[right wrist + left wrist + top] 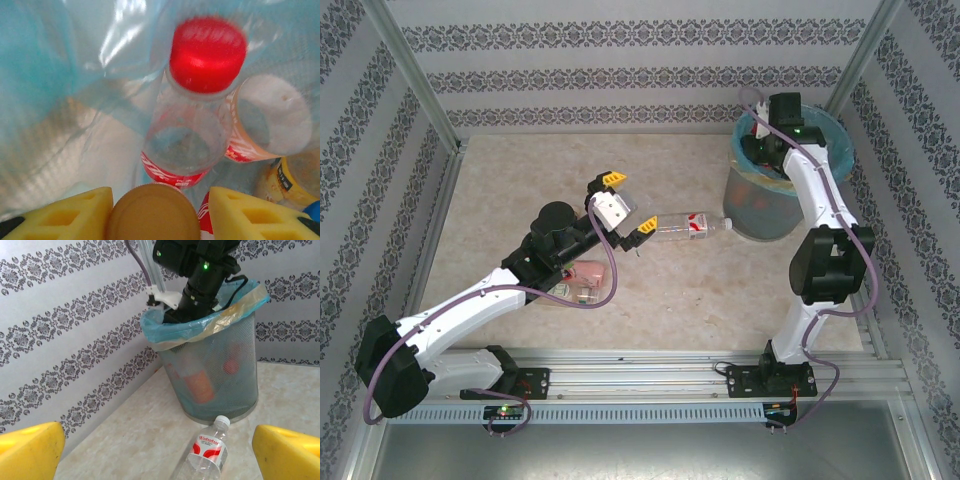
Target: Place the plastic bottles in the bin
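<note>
A clear plastic bottle point(685, 226) with a red and white label and a white cap lies on the table, its cap toward the bin point(760, 215). My left gripper point(629, 203) hovers open just left of it; the same bottle point(207, 452) lies beyond and below the yellow fingertips point(30, 450). My right arm reaches down into the bin point(240, 390). My right gripper point(160, 210) stands open around a tan-capped bottle point(152, 215), with a gap on the right side. Below lie a red-capped bottle point(207, 55) and an orange-labelled bottle point(270, 120).
Two more bottles point(582, 280), one pinkish, lie on the table under my left forearm. The bin stands in the far right corner against patterned walls point(65, 330). Its blue bag point(200, 327) folds over the rim. Bare table lies between the arms.
</note>
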